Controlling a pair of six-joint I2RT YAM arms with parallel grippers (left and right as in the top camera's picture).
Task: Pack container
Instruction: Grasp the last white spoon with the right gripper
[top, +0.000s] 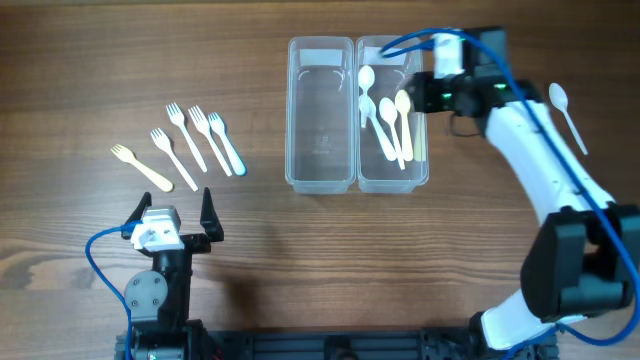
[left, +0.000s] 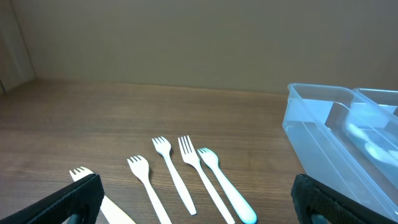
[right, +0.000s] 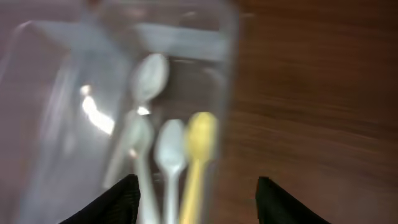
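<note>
Right gripper (right: 198, 186) hangs over the right edge of the container (top: 355, 45), which sits at the upper centre of the overhead frame. Its two dark fingers stand apart and, as far as the blurred wrist view shows, hold nothing. Left gripper (top: 172, 210) waits at the lower left, spread to its widest and also empty, aimed at the forks (top: 195, 135). The container is a clear twin piece. Its left tub (top: 320, 120) is bare. Its right tub (top: 392, 185) holds what look like four spoons (top: 388, 112) lying roughly lengthwise, bowls toward the top of the frame, one of them yellowish (top: 403, 103) and nearest the right wall. The step in hand seems to be stocking the right tub with spoons, with this arm at the drop point rather than the pick-up. One loose spoon (top: 560, 98) lies on the table (top: 300, 260) at the upper right, well apart from the container, so the likely next move is to lift clear of the tub wall and swing right to it. That calls for a low, flat pinch on a thin handle lying flush with the wood. Five forks lie fanned at the left of the frame, near the left gripper. By the sorting so far, they probably belong in the bare left tub.
</note>
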